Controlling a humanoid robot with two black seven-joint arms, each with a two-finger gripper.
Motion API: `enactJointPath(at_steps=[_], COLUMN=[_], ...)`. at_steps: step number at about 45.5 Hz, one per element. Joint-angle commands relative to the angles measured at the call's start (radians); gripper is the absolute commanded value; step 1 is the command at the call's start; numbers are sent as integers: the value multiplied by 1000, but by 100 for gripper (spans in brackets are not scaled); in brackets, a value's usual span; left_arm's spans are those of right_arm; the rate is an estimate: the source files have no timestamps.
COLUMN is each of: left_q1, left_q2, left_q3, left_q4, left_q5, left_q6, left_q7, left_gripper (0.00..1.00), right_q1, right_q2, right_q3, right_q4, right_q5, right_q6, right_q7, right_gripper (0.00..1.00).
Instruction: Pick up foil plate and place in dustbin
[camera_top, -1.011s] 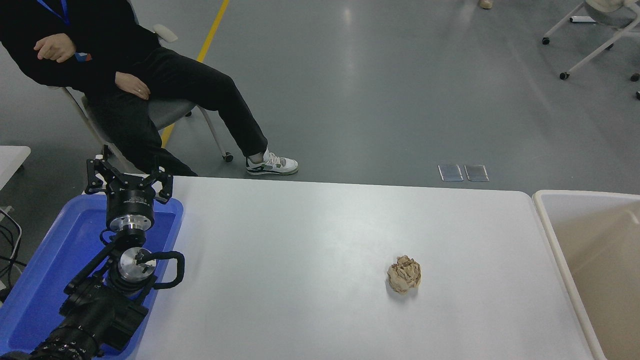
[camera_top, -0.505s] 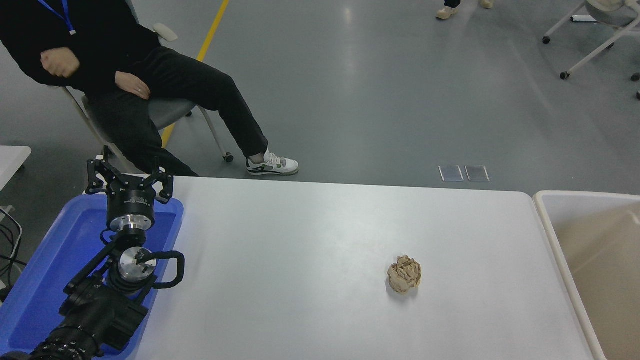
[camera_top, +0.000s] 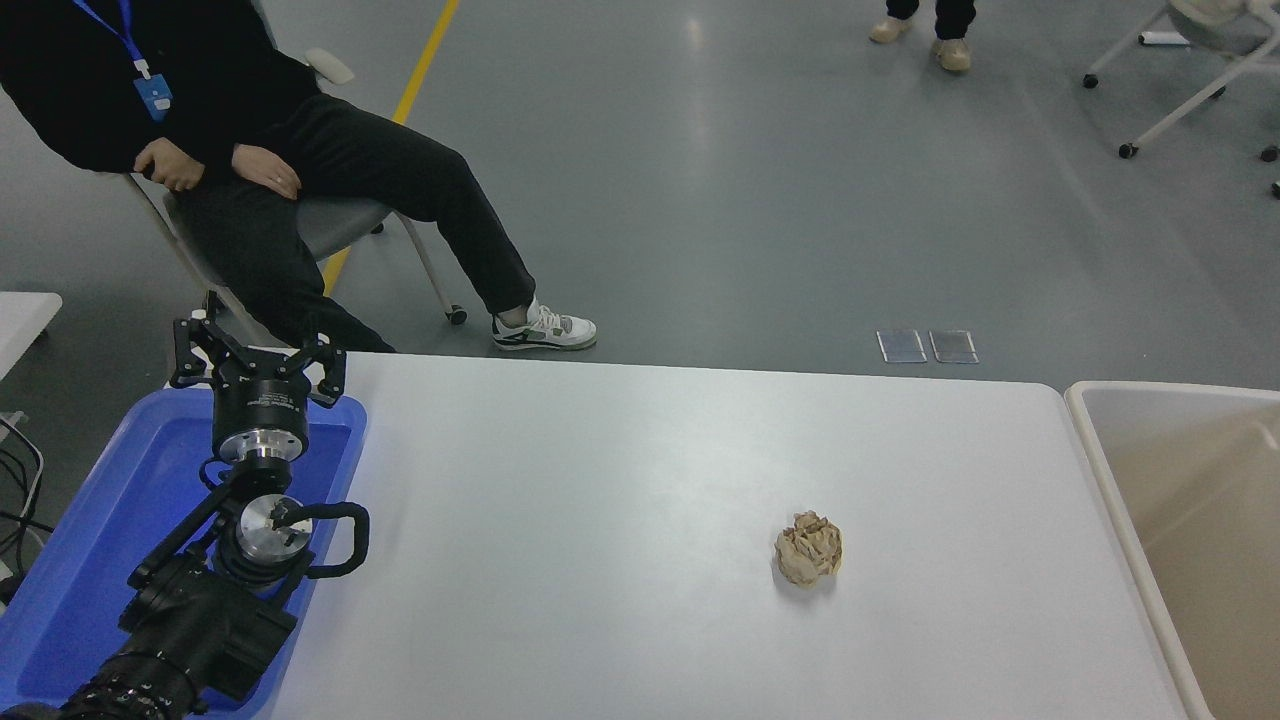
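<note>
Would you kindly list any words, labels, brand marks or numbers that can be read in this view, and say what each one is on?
None can be read.
Left gripper: a small pale label on its black body, too small and blurred to read.
Crumpled paper ball, blue tray, dustbin, white table: no print visible.

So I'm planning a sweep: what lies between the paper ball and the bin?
Head view: only bare white table between paper ball and bin.
</note>
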Motion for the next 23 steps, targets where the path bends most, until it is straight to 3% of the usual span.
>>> enactJointPath(at_steps=[1,23], left_q1=[0,0], left_q2=[0,0], left_q3=[0,0], left_q4=[0,0], left_q5=[0,0], left_q6=[0,0], left_q7=[0,0], left_gripper=[99,99], right_q1=[66,106], right_q2=[-65,-163], right_q3=[-54,-124], right_q4=[96,132], right_q5=[-97,-99], right_q6=[4,61], right_q7=[-7,3], right_gripper=[100,100])
